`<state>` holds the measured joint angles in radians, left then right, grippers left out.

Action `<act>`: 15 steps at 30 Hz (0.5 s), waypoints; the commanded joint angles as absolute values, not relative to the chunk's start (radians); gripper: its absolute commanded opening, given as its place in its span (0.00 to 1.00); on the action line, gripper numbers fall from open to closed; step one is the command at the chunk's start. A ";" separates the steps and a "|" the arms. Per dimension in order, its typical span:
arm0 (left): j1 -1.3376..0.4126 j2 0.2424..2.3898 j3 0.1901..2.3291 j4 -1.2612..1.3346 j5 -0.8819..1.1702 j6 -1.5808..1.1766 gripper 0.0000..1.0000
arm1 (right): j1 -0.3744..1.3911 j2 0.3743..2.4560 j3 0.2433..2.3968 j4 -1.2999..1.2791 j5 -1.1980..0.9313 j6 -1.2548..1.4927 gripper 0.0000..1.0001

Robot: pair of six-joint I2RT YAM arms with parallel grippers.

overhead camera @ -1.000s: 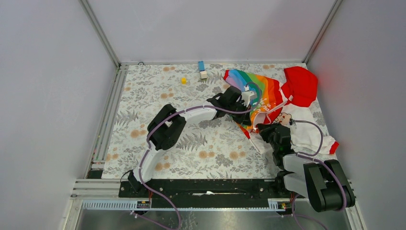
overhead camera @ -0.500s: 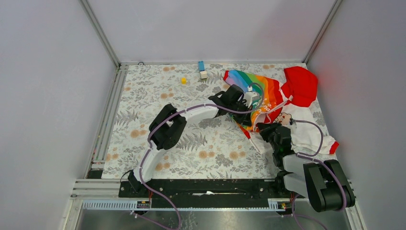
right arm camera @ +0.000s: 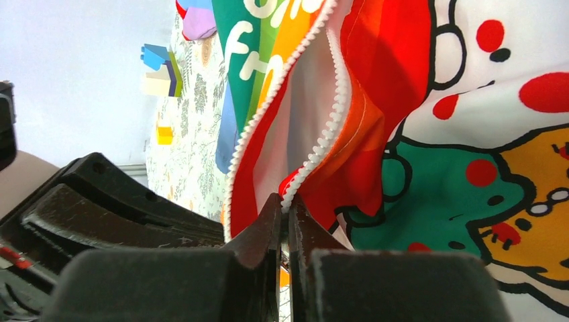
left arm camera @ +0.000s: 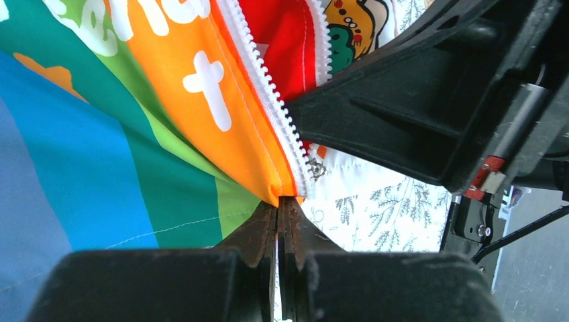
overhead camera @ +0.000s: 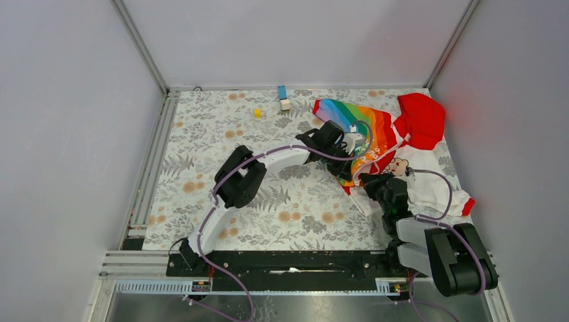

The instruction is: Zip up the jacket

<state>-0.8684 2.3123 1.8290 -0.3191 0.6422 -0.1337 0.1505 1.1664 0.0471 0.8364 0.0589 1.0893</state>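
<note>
lying crumpled at the far right of the floral table [overhead camera: 268,201], the jacket [overhead camera: 386,131] shows in the top view with its rainbow panel toward the middle of the table, its red hood [overhead camera: 421,117] near the back right corner and its white printed body toward the right wall. the left gripper [overhead camera: 350,144] reaches across from the left onto the rainbow panel's near edge. the right gripper [overhead camera: 376,181] meets the jacket's front edge just nearer the bases. from up here i cannot tell how either pair of fingers stands. a blue and white block [overhead camera: 283,97] and a small yellow block [overhead camera: 257,113] sit near the back edge, well apart from the jacket.

the left wrist view shows the left gripper [left arm camera: 280,204] with its fingers [left arm camera: 258,231] pressed together on the bottom corner of the rainbow panel, right where the orange stripe ends beside the white zipper teeth [left arm camera: 258,87]. a small metal part [left arm camera: 315,169] sits at the lower end of those teeth; what it is i cannot tell. the dark body of the right gripper [left arm camera: 416,100] fills the upper right, touching the fabric.

the right wrist view shows the right gripper [right arm camera: 285,204] with its fingers [right arm camera: 262,235] closed on the lower end of the other row of zipper teeth [right arm camera: 329,127]. the two rows spread apart above the pinch, with red lining between them. the white cartoon-printed body [right arm camera: 483,154] lies to the right, and the left gripper's dark body [right arm camera: 100,201] sits low on the left.
</note>
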 commanded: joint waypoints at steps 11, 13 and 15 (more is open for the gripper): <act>-0.851 2.297 1.821 -0.275 0.742 -0.191 0.05 | 0.157 1.190 0.056 0.901 0.060 1.089 0.00; -0.834 2.270 1.778 -0.216 0.759 -0.222 0.12 | 0.156 1.190 0.058 0.899 0.061 1.088 0.00; -0.821 2.251 1.745 -0.174 0.772 -0.253 0.21 | 0.157 1.192 0.058 0.899 0.060 1.088 0.00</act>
<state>-0.8497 2.3337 1.8011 -0.2729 0.6968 -0.1829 0.1524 1.1995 0.0471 0.8413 0.0448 1.0939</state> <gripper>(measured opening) 0.146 0.044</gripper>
